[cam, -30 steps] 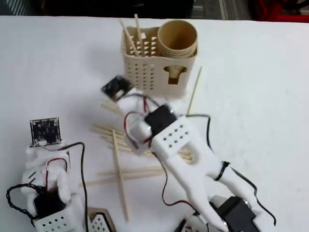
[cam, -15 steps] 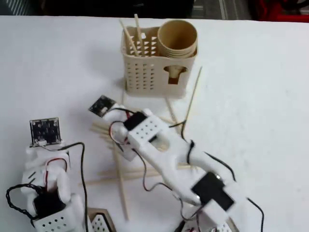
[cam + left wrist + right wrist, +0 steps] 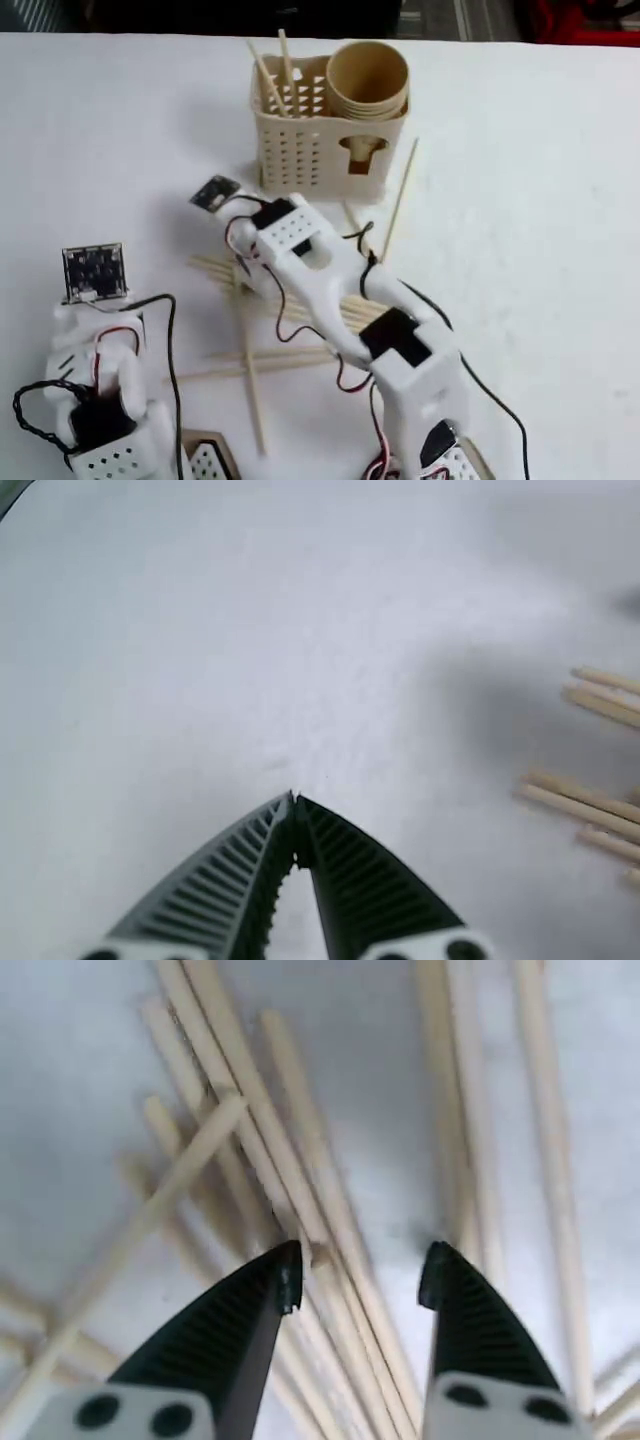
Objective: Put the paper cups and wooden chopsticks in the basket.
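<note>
High view: we see paper cups (image 3: 367, 78) and two chopsticks (image 3: 270, 75) in basket (image 3: 318, 152); loose chopsticks (image 3: 251, 380) at its 6 o'clock left to load. Right gripper (image 3: 361, 1265) fingers apart over them, left gripper (image 3: 296, 802) fingers together.

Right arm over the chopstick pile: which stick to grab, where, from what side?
The chopstick between the open right gripper's tips, on its shaft, straight down from above. It lies flat, thin and long, so only a top pinch across its width fits, and the jaws straddle it. Neighbours lie close, so two may come up.
</note>
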Robot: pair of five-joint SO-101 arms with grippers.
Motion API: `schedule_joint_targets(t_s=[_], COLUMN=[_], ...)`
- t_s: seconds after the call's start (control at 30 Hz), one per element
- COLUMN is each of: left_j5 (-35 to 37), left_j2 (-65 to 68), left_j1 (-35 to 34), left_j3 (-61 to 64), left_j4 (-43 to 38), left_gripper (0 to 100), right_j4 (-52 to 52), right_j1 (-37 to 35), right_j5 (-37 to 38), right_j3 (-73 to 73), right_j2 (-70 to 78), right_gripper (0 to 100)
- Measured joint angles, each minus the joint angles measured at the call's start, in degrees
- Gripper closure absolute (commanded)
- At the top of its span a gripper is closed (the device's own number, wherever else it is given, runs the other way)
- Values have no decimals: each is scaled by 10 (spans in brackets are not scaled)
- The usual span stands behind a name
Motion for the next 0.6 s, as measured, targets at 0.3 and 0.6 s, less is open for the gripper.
schedule_joint_targets(t_s=[0.3, 0.6], left_j5=[0, 0], left_j2=[0, 0], left_j1=[0, 0], left_j3=[0, 0], left_j4=[0, 0], left_gripper=[972, 972], right_j4=[-4, 44], right_j1=[4, 2], right_j5=[40, 43], right_j3=[-5, -3], right_j2=[7, -7], right_gripper=[973, 981])
